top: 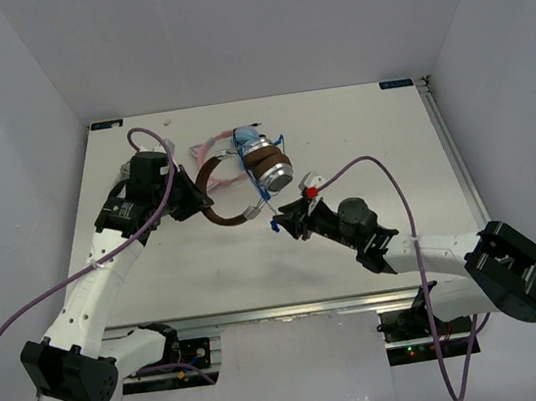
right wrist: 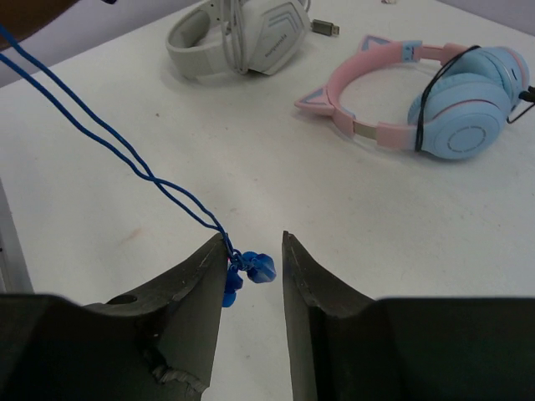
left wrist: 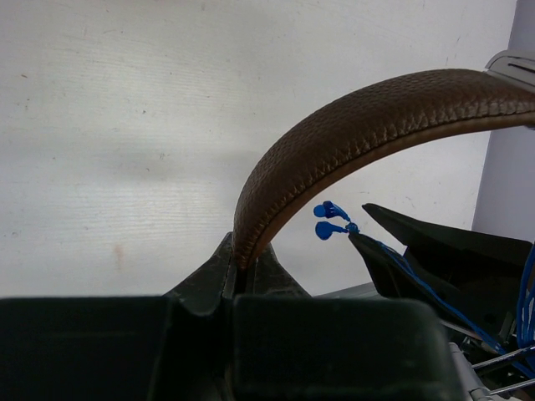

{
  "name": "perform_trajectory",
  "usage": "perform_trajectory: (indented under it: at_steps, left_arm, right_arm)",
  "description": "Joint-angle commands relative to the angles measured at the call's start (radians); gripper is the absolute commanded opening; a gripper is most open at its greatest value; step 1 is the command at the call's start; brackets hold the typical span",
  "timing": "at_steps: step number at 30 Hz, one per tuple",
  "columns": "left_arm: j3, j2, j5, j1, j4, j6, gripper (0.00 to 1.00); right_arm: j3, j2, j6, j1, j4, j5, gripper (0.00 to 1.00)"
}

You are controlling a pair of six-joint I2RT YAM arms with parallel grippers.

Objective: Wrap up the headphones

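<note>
The headphones are held up over the middle of the table: silver cups with brown pads (top: pixel 268 166) and a dark brown headband (top: pixel 217 205). My left gripper (top: pixel 199 203) is shut on the headband, which arches up from between its fingers in the left wrist view (left wrist: pixel 359 134). The thin blue cable (right wrist: pixel 109 142) hangs loose from the cups to my right gripper (right wrist: pixel 252 251). Its jaws stand apart. The cable's blue end (right wrist: pixel 255 269) rests against the left finger (right wrist: pixel 201 276), between the jaws. The right gripper also shows in the top view (top: pixel 279 221).
A pink cat-ear pair with light blue cups (right wrist: pixel 418 100) and a grey-white pair (right wrist: pixel 238 38) lie on the table beyond the right gripper. The pink pair peeks out behind the held headphones (top: pixel 208 152). White walls stand around the table (top: pixel 373 246).
</note>
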Motion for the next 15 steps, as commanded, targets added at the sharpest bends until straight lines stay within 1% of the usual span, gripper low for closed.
perform_trajectory:
  at_steps: [1,6,11,13,15]
  left_arm:
    - [0.028,-0.018,0.064,0.007,0.057,-0.042,0.0]
    - [0.032,-0.013,0.078,0.007,0.063,-0.055,0.0]
    - [0.042,-0.013,0.095,0.007,0.063,-0.064,0.0]
    - [0.046,-0.015,0.098,0.007,0.062,-0.066,0.0]
    - [0.048,-0.017,0.098,0.007,0.062,-0.067,0.0]
  right_arm:
    - [-0.014,0.016,-0.026,-0.004,0.177,-0.058,0.39]
    - [-0.01,0.046,-0.015,-0.002,0.203,-0.089,0.41]
    - [-0.028,0.066,-0.009,-0.002,0.248,-0.078,0.44]
    - [-0.033,0.078,-0.01,-0.002,0.259,-0.077,0.51]
    - [-0.04,0.088,-0.009,-0.002,0.279,-0.074,0.54]
